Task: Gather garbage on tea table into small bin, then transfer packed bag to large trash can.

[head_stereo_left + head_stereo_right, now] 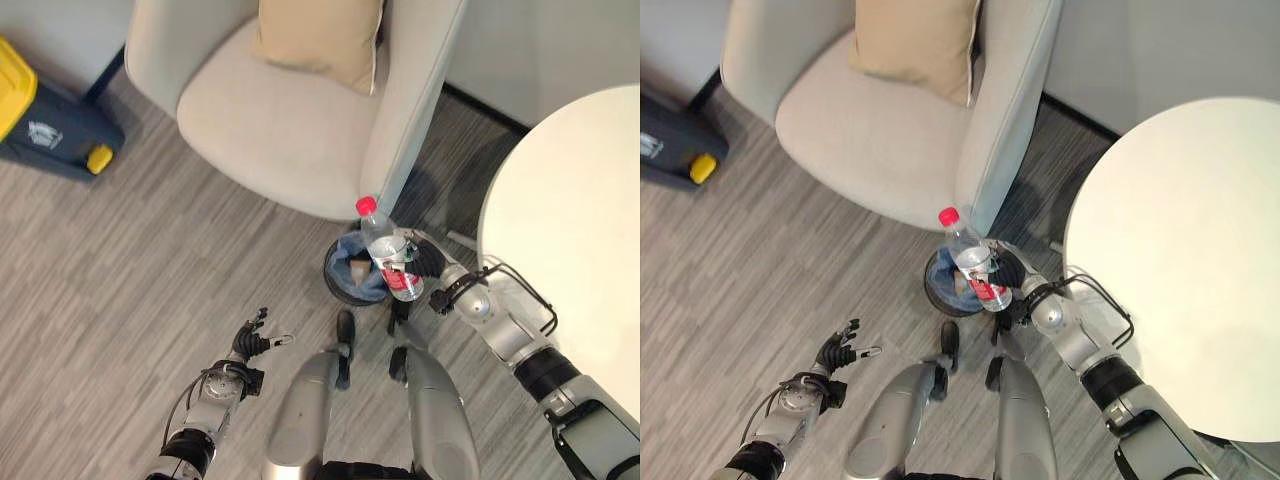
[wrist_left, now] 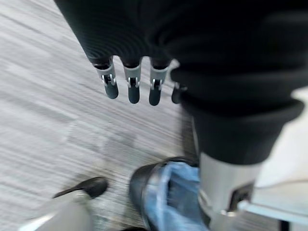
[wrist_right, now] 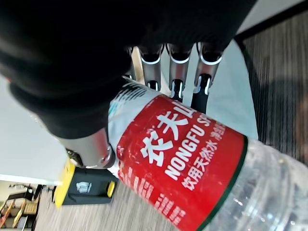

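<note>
A grey wood-grain floor (image 1: pixel 120 260) carries a cream armchair (image 1: pixel 290 110) with a tan cushion (image 1: pixel 320 35) on its seat, a round white tea table (image 1: pixel 575 220) to the robot's right, and a dark case with yellow parts (image 1: pixel 45 115) at far left. Just in front of the armchair stands the small black bin (image 1: pixel 345 285), lined with a blue bag (image 2: pixel 178 187). The right hand (image 1: pixel 425 262) has its fingers curled round a clear plastic bottle (image 1: pixel 390 255) with a red cap (image 1: pixel 367 206) and red label, holding it tilted directly above the bin's opening, cap toward the armchair. The left hand (image 1: pixel 255 340) hangs low over bare floor, well apart from the bin, its fingers (image 2: pixel 132 89) loosely spread and holding nothing.
</note>
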{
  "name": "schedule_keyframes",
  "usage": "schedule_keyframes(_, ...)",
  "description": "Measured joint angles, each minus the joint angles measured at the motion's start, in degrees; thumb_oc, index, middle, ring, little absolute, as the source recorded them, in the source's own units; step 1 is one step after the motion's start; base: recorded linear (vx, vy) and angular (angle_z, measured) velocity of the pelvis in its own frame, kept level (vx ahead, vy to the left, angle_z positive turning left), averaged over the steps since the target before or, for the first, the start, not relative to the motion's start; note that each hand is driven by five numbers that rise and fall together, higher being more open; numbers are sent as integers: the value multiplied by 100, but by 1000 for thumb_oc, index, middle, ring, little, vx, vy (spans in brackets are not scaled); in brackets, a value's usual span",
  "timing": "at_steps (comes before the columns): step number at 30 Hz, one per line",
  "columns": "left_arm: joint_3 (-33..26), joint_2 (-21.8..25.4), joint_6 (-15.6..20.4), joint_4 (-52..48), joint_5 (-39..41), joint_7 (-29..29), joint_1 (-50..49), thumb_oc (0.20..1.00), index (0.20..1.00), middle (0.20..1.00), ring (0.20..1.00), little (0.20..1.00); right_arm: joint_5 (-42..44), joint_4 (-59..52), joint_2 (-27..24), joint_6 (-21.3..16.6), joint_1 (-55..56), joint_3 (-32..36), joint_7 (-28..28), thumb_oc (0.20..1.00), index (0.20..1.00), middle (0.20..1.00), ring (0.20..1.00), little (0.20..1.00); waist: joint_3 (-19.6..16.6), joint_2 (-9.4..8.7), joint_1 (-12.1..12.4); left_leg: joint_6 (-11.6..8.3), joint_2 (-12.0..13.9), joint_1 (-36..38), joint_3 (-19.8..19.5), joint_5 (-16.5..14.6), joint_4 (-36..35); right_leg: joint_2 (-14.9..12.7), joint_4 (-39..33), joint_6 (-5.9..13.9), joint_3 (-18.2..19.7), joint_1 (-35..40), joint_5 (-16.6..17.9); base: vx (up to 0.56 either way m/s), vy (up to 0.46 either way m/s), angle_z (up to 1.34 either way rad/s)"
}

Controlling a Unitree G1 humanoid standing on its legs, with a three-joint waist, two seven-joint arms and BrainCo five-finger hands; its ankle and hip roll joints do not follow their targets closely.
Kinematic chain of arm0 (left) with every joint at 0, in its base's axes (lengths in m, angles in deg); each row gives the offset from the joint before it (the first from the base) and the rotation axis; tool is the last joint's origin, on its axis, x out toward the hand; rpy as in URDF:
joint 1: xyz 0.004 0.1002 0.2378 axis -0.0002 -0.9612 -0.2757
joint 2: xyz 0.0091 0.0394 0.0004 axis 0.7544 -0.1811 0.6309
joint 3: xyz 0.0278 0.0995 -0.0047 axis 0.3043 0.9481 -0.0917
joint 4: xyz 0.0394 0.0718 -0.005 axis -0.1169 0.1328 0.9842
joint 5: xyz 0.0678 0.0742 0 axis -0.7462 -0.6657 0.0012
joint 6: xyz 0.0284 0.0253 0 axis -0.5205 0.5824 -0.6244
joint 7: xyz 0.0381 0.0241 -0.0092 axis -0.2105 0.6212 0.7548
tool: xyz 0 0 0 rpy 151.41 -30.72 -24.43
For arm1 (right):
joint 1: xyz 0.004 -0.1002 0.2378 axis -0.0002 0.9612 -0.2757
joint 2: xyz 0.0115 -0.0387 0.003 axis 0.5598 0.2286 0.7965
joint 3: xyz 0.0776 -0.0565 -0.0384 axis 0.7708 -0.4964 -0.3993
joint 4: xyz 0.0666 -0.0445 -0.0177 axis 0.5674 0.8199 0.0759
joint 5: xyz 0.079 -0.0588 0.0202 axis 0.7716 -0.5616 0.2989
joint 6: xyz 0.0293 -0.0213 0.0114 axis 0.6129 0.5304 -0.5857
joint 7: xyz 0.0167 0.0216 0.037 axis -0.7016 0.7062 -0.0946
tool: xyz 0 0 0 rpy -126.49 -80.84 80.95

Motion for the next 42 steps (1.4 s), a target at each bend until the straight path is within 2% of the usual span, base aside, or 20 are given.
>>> schedule_keyframes(1,9,12,18,-33,82,-61,17,1000,1000,1000,1000,1000,0,5,-19,3,-97,-8,-102,200,200,200,200,200,25,40,42,9,72,-295,-56,4,224,-91,1021,-199,0,-487,-526,-34,-34,35)
schedule_keyframes(2,43,52,14,-66,115,-108,55,1000,1000,1000,1000,1000,0,19,-26,5,-180,8,-183,200,200,200,200,200,54,-1,38,-28,39,-555,-128,-19,427,-331,1870,-93,58,-741,-1025,-26,-26,44)
schedule_keyframes(3,78,93,10,-68,117,-123,94,1000,1000,1000,1000,1000,0,76,-36,8,-250,-8,-230,200,200,200,200,200,85,-49,124,-122,5,-710,-181,-122,634,-490,2024,-61,19,-749,-1224,-39,-21,37)
schedule_keyframes(4,92,120,0,-56,124,-158,117,1000,1000,1000,1000,1000,1,292,71,19,-413,-16,-283,200,200,200,200,200,129,-11,191,-223,79,-900,-260,-205,796,-423,2052,-114,-27,-825,-1263,-114,-5,21)
schedule_keyframes(5,114,149,14,-58,132,-173,118,1000,1000,1000,1000,1000,1,412,130,24,-494,-29,-343,200,200,200,200,200,122,-14,198,-227,90,-1037,-325,-206,883,-410,2136,-111,-50,-940,-1261,-139,-19,14)
schedule_keyframes(6,209,212,32,-175,167,-198,124,1000,1000,1000,1000,1000,2,454,129,25,-743,-107,-449,200,200,200,200,200,128,-14,219,-251,104,-1478,-398,-194,1100,-413,2356,-136,-94,-1317,-1269,-96,-18,15)
schedule_keyframes(8,257,212,87,-222,243,-223,208,1000,1000,1000,1000,1000,2,750,73,44,-1201,-246,-595,200,200,200,200,200,150,10,200,-347,81,-2034,-443,-255,1621,-540,2854,-289,-152,-1859,-1421,-74,-8,22)
schedule_keyframes(10,273,240,106,-268,353,-250,319,1000,1000,1000,1000,1000,3,962,91,108,-1357,-251,-711,200,200,200,200,200,152,3,256,-362,57,-2407,-557,-310,1881,-595,3108,-320,-237,-2164,-1519,-38,-4,31)
schedule_keyframes(13,302,290,132,-386,373,-321,406,1000,1000,1000,1000,1000,16,1395,120,148,-1684,-290,-795,200,200,200,200,200,145,-3,352,-356,-47,-2950,-613,-390,2287,-804,3624,-356,-280,-2651,-1680,-9,-27,25)
schedule_keyframes(19,675,411,142,-497,608,-410,945,1000,1000,1000,1000,1000,131,2159,132,225,-2735,-450,-1028,200,200,200,200,200,158,14,539,-397,-298,-4176,-738,-411,2967,-1256,4512,-625,-398,-3813,-1989,34,-23,34)
schedule_keyframes(25,837,409,169,-660,696,-433,966,1000,1000,1000,1000,1000,365,2207,247,278,-2900,-376,-1294,200,200,200,200,200,139,25,627,-390,-493,-4357,-861,-407,2911,-1496,4643,-583,-525,-3903,-2145,46,-12,27)
schedule_keyframes(30,892,417,167,-675,804,-432,978,1000,1000,1000,1000,1000,378,2317,243,283,-2910,-295,-1397,200,200,200,200,200,130,34,645,-314,-556,-4350,-838,-337,2841,-1576,4649,-621,-524,-3904,-2133,27,5,11)
schedule_keyframes(31,892,420,173,-687,803,-434,993,1000,1000,1000,1000,1000,428,2532,275,285,-2933,-216,-1466,200,200,200,200,200,123,42,651,-354,-570,-4351,-828,-296,2836,-1598,4650,-604,-521,-3903,-2125,36,15,7)
schedule_keyframes(32,892,428,173,-691,803,-434,1022,1000,1000,1000,1000,1000,480,2667,266,298,-2938,-205,-1492,909,909,909,909,909,122,43,652,-354,-582,-4351,-827,-296,2838,-1604,4651,-591,-518,-3903,-2117,37,20,4)
schedule_keyframes(33,892,463,173,-727,801,-435,1046,1000,1000,1000,1000,1000,484,2741,221,307,-2944,-199,-1521,1000,1000,1000,1000,1000,121,44,651,-354,-586,-4349,-824,-295,2839,-1609,4654,-592,-514,-3903,-2117,0,0,0)
schedule_keyframes(39,893,534,179,-887,791,-592,1168,1000,1000,1000,1000,1000,469,3061,75,362,-2873,-90,-1733,1000,1000,1000,1000,1000,81,66,547,-289,-615,-4321,-818,-293,2843,-1659,4697,-582,-496,-3903,-2153,9,12,1)
schedule_keyframes(42,879,509,172,-881,772,-601,1121,1000,1000,1000,1000,1000,169,2204,-209,383,-2298,-269,-1729,1000,1000,1000,1000,1000,-76,62,430,-250,-542,-4320,-770,-267,2762,-1556,4525,-481,-453,-3903,-2085,3,-14,-15)
